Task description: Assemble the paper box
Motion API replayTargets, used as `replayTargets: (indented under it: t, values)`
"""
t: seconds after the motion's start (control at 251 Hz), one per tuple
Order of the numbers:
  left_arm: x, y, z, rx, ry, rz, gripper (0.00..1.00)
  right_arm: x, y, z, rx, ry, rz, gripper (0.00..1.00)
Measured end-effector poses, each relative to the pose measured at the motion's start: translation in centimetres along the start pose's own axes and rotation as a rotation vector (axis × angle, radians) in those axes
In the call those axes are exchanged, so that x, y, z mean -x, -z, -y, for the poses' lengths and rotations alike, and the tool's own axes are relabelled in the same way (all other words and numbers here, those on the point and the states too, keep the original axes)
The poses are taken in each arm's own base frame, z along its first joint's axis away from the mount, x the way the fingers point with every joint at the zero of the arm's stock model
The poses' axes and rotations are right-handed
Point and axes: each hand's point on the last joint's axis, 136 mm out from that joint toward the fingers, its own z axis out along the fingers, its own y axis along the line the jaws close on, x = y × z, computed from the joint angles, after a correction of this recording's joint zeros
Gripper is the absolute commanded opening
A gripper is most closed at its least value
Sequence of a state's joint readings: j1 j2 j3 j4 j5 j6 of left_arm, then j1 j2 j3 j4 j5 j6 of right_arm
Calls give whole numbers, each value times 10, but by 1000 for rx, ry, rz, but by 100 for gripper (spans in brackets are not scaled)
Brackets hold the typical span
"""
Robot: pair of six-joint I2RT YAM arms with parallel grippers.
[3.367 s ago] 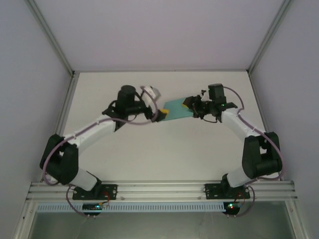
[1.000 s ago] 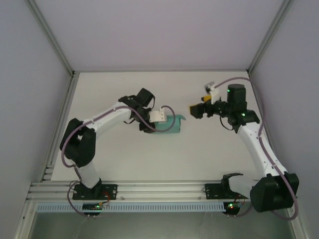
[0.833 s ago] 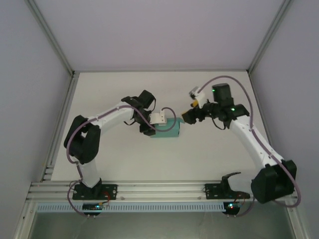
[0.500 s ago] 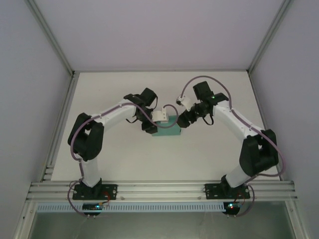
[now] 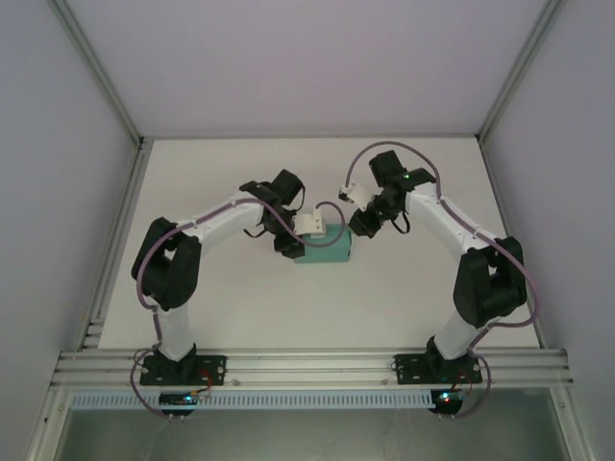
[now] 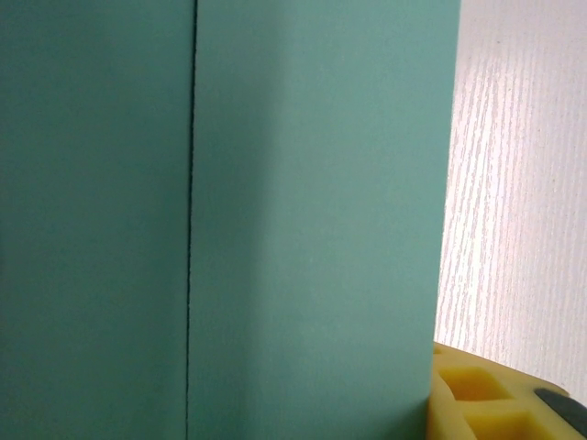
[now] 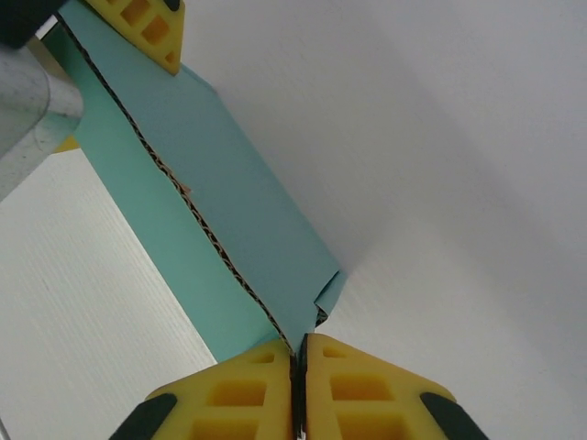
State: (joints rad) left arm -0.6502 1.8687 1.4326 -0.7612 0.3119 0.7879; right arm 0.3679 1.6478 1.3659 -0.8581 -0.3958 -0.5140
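The paper box point(image 5: 327, 252) is a teal-green card piece, partly folded, lying mid-table. My left gripper point(image 5: 299, 238) grips its left end; the card point(image 6: 275, 220) lies right against the left wrist camera, with one yellow finger point(image 6: 495, 403) showing beside its edge. My right gripper point(image 5: 357, 227) is at the box's right end. In the right wrist view its two yellow fingers nearly meet, and my right gripper point(image 7: 298, 353) is closing at the corrugated edge of the card point(image 7: 229, 211) near a creased corner. The left gripper's yellow finger point(image 7: 138, 23) presses on the far end.
The white table point(image 5: 288, 307) lies inside white walls with aluminium posts point(image 5: 504, 91) at the back corners. A rail point(image 5: 307, 365) carrying both arm bases runs along the near edge.
My right arm swung in from the right to the box's right end, and its jaws went from about half open to nearly shut at the card's edge. The left arm came down and turned, and the box shifted.
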Motion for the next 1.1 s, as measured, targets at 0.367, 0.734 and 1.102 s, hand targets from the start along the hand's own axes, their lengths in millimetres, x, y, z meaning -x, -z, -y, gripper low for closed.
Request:
replayTargets:
  t: [0.367,0.734,1.102]
  values:
    - [3,-1,-2,15,111,-6,34,14,-5,9,-158,-283,45,0]
    - [8,-2,-6,65,148,-13,34,17,-7,14,-364,-663,327,0]
    - [8,-2,-11,84,181,-9,39,15,-17,12,-490,-454,526,0]
